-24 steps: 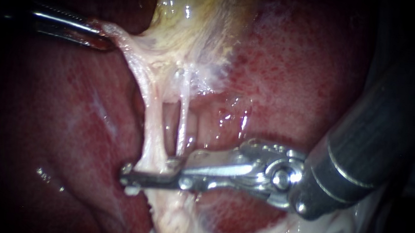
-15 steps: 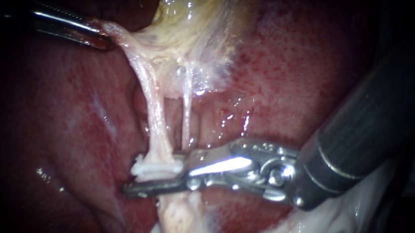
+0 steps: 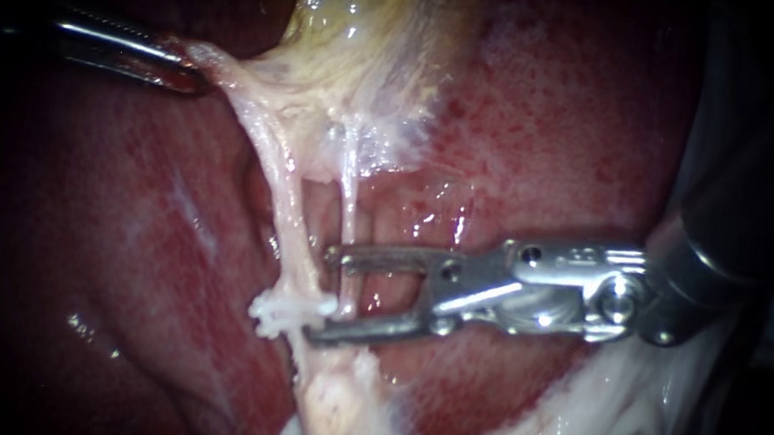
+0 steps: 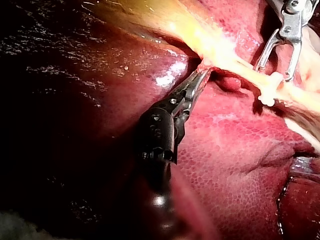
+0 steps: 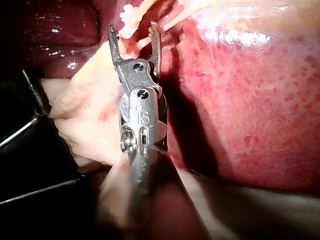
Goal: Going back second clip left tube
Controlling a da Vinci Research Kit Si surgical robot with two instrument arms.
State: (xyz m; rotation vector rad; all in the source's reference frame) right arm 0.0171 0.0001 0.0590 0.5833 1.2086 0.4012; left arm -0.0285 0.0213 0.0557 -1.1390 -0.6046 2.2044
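Two pale tubes run down from the yellowish gallbladder [image 3: 365, 38]: a thicker left tube [image 3: 287, 204] and a thin right tube [image 3: 348, 200]. A white clip [image 3: 290, 310] sits across the left tube low down, also seen as the clip [image 4: 267, 92] and the clip [image 5: 129, 12]. My right instrument [image 3: 324, 296] has its jaws open just right of the clip, and the thin right tube crosses the gap between them. The same right instrument [image 5: 133, 27] shows a clear gap. My left instrument [image 3: 185, 64] is shut on pale tissue at the gallbladder's edge and holds it stretched leftward, as the left instrument [image 4: 200, 80] also shows.
Red liver [image 3: 554, 120] lies behind and around the tubes. Pale fatty tissue [image 3: 574, 430] lies under the right instrument's shaft. A dark block with straight edges [image 5: 30, 150] sits beside the right instrument.
The right instrument's jaws, closed around the left tube before, have opened and drawn back to the right. The white clip stays on the tube. The left instrument has held still.
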